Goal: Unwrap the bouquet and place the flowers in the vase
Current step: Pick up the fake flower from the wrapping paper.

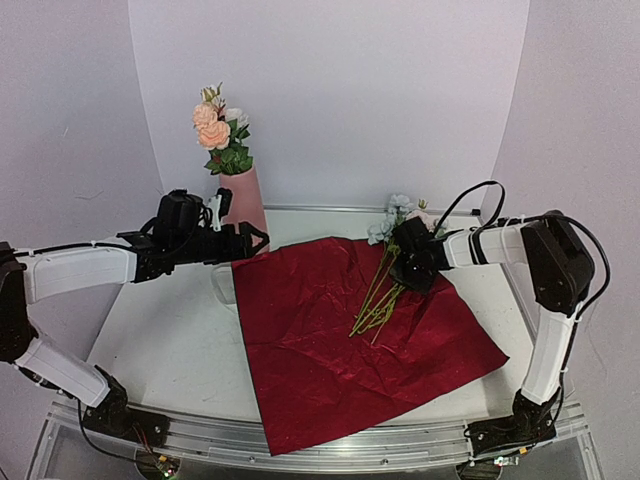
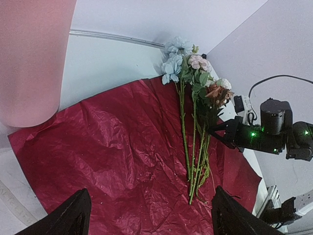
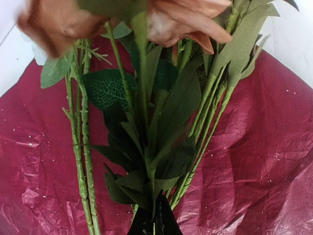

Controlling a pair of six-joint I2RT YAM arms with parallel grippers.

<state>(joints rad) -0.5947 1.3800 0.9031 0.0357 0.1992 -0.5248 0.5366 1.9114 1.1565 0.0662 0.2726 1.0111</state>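
Note:
The salmon-pink vase (image 1: 247, 200) stands at the back left and holds peach and white flowers (image 1: 215, 130). The bouquet lies unwrapped: its dark red paper (image 1: 330, 350) is spread flat on the table. Several flowers (image 1: 385, 285) lie on the paper, with their pale blue and pink blooms (image 2: 181, 56) pointing to the back. My right gripper (image 1: 402, 264) is shut on a leafy green stem (image 3: 156, 161) of that bunch, just below the blooms. My left gripper (image 1: 258, 242) hangs open and empty beside the vase (image 2: 34, 58), over the paper's left corner, and both its fingertips (image 2: 73, 215) are apart.
The white table (image 1: 160, 350) has a metal rail along its near edge (image 1: 330, 445). White walls curve round the back. The right arm's cable (image 1: 470, 200) loops above its wrist. The paper's near corner overhangs the front edge.

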